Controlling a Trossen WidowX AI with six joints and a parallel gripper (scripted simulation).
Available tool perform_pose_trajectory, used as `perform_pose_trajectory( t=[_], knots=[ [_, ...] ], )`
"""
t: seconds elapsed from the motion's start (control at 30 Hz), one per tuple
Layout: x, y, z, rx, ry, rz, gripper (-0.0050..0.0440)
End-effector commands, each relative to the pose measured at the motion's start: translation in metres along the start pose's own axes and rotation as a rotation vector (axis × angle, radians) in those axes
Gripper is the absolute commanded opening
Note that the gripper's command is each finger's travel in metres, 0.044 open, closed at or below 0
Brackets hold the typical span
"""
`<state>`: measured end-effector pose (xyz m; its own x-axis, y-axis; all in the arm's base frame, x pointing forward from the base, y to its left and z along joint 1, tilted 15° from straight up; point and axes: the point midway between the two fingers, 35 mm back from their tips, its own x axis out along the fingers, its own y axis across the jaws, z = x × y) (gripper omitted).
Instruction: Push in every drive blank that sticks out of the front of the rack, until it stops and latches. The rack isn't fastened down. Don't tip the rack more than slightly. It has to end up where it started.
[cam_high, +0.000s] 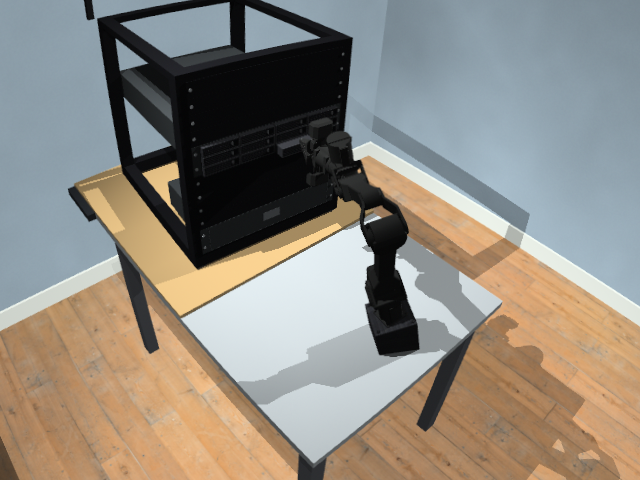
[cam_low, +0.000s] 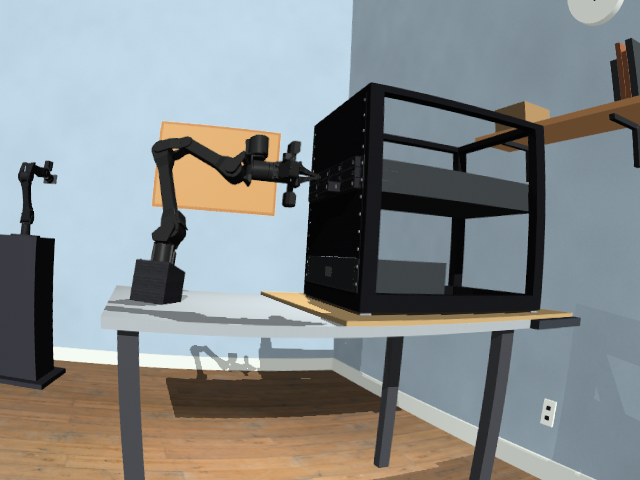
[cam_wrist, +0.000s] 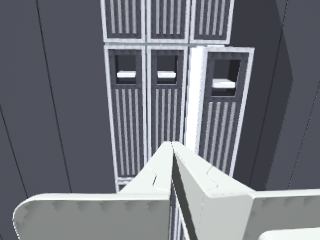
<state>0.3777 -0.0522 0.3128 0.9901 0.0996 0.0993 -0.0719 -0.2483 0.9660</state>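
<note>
The black open-frame rack (cam_high: 227, 129) stands on a tan board, also seen from the side in the exterior view (cam_low: 423, 201). A row of grey vented drive blanks (cam_high: 258, 139) crosses its front. One blank (cam_high: 285, 149) sticks out of the row; in the wrist view it is the right one (cam_wrist: 225, 105), with its bright side face showing. My gripper (cam_high: 306, 148) is shut and empty, level with the row. Its tips (cam_wrist: 172, 145) point at the flush blank (cam_wrist: 166, 110) beside the sticking-out one. From the side the tips (cam_low: 315, 177) reach the rack's front.
The tan board (cam_high: 155, 242) lies under the rack on the grey table (cam_high: 330, 330). The arm's base (cam_high: 395, 330) sits near the table's right edge. A lower panel (cam_high: 271, 214) is on the rack's front. A wall shelf (cam_low: 584, 121) hangs behind the rack.
</note>
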Motion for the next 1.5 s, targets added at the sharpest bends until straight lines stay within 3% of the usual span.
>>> perform_pose_trajectory(
  t=[0.0,1.47],
  knots=[
    [0.002,0.009,-0.003,-0.009,0.006,0.018,-0.005],
    [0.024,0.01,-0.004,-0.009,0.006,0.018,-0.005]
  ],
)
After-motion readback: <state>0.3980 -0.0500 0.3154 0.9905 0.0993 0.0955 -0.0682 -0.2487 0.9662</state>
